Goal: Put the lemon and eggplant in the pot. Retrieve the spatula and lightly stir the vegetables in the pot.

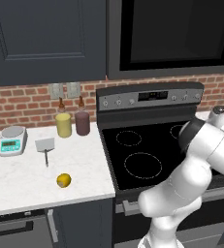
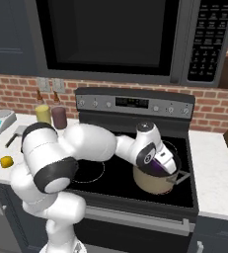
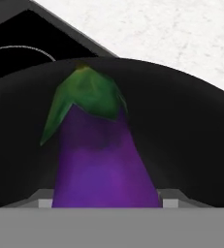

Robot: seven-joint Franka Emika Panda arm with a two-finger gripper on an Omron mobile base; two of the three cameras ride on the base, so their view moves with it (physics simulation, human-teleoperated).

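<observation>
Pincer (image 2: 161, 165) lowered into the pot (image 2: 152, 184), its fingers closed on the eggplant (image 3: 101, 160), which hangs stem-cap forward just beyond the tips, over the dark interior. The low hold suggests a release from small height, so the vegetable settles rather than bounces. Around it, the pot rests on the black stove (image 1: 147, 150) for the later stirring. Well away to the pincer's left, on the white counter (image 1: 21, 181), lies the lemon (image 1: 63, 180), not yet fetched; beyond it the spatula (image 1: 45, 146), blade toward the wall, untouched.
</observation>
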